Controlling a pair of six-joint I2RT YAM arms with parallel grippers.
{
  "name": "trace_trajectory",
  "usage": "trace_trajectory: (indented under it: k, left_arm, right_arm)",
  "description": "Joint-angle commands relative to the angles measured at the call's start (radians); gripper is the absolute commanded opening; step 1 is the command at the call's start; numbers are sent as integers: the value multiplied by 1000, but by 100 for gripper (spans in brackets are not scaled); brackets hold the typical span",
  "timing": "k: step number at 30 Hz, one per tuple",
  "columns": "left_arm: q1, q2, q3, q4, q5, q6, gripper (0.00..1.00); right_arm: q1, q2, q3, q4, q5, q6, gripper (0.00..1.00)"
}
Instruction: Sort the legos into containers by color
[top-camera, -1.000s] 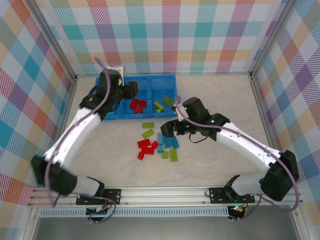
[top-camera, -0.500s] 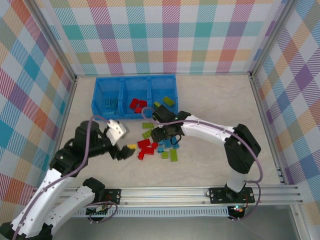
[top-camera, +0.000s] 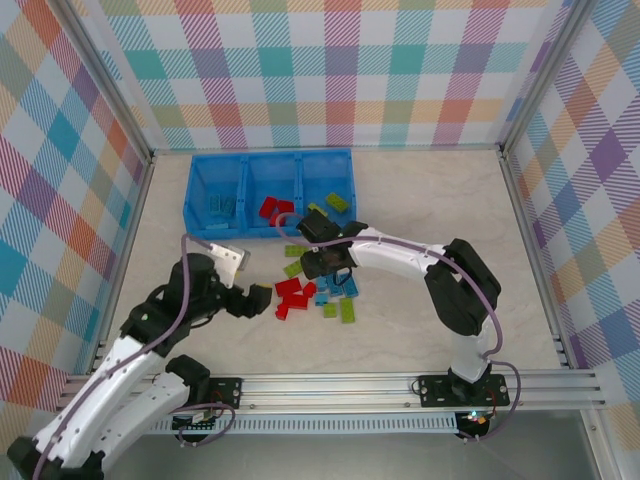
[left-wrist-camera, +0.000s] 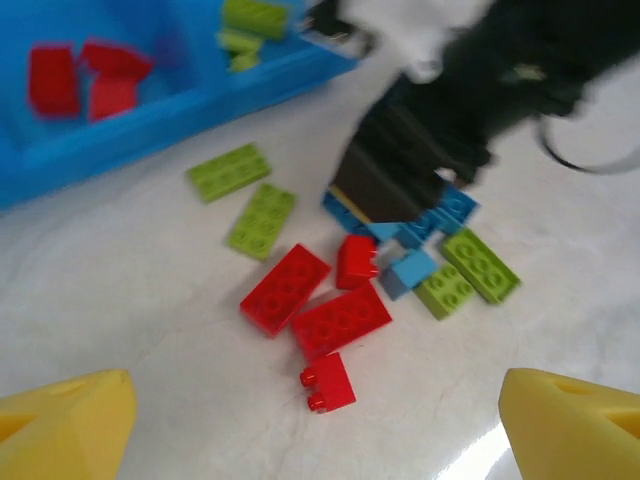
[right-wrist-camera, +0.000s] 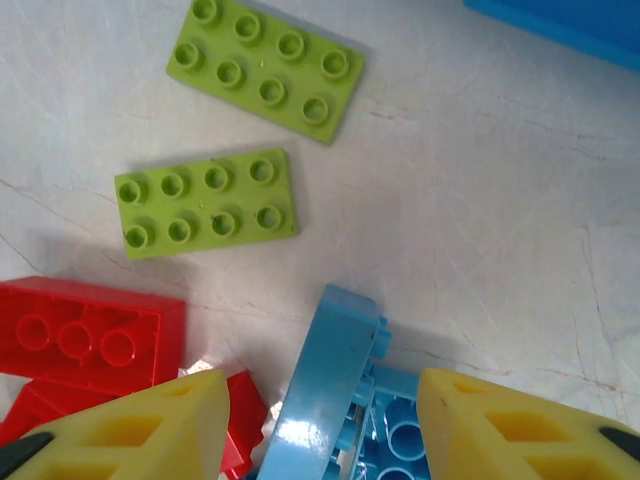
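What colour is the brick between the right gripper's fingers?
Light blue; the brick shows best in the right wrist view.

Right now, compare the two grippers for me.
The left gripper has its fingers spread wide with nothing between them; the right gripper has its fingers either side of a tilted light blue brick. The left gripper hangs short of the loose pile; the right gripper is down in it. Both have yellow fingers.
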Motion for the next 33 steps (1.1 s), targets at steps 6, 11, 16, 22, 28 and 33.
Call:
trace_trajectory:
  k: [6, 11, 16, 22, 28, 33]
  left_arm:
    - [-9, 88, 29, 30, -105, -239, 97]
    - [-8, -4, 21, -11, -143, -179, 99]
    - [-9, -80, 37, -69, -209, -114, 100]
    - [-8, -158, 99, -130, -467, -74, 98]
    - [8, -238, 46, -73, -640, -30, 97]
    - [30, -283, 38, -118, -678, -16, 98]
  right_arm:
    - [-16, 95, 31, 13, -13, 37, 52]
    - [-17, 135, 51, 15, -42, 39, 39]
    - [-16, 125, 69, 12, -45, 50, 26]
    - [-1, -37, 49, 122, -93, 12, 23]
    - [6, -29, 129, 412, -291, -45, 24]
    - [4, 175, 365, 554, -309, -54, 23]
